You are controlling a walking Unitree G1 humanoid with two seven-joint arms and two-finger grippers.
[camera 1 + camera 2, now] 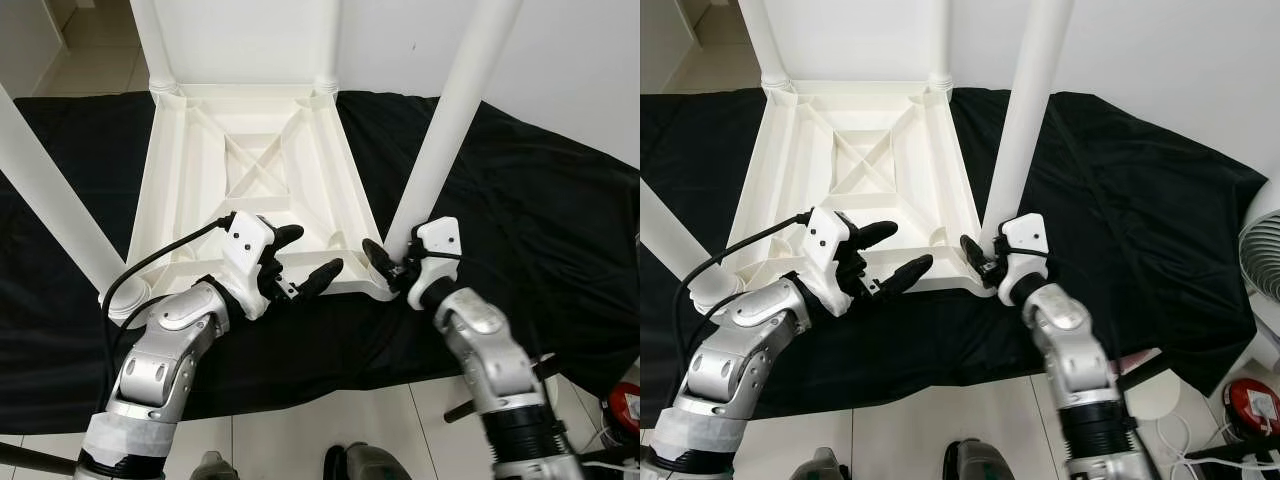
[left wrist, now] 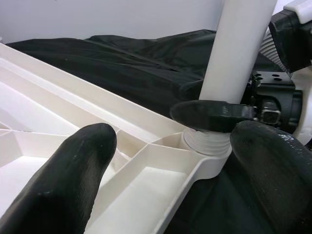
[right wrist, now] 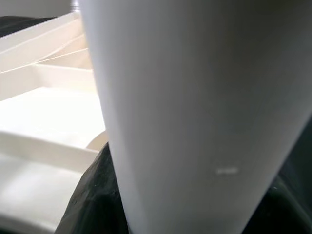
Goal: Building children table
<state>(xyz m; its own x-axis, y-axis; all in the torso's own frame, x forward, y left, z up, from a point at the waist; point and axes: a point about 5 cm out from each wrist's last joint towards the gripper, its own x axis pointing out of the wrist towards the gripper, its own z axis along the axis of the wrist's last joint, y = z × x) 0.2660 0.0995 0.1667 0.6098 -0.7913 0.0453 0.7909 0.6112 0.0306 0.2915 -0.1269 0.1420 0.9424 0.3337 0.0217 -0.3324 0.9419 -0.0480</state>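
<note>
**Near-right leg gripped at its base for seating**

The white tabletop (image 1: 250, 180) is laid upside down on a black cloth (image 1: 520, 200), so that its corner sockets face up and the legs can be fitted from above. All four legs are stood in their corners. The near-right leg (image 1: 450, 120) is pinched low down by the right gripper (image 1: 392, 262), just above its threaded collar (image 2: 207, 141), presumably for turning it home. The left gripper (image 1: 305, 260) is held spread over the near rim, touching nothing
</note>
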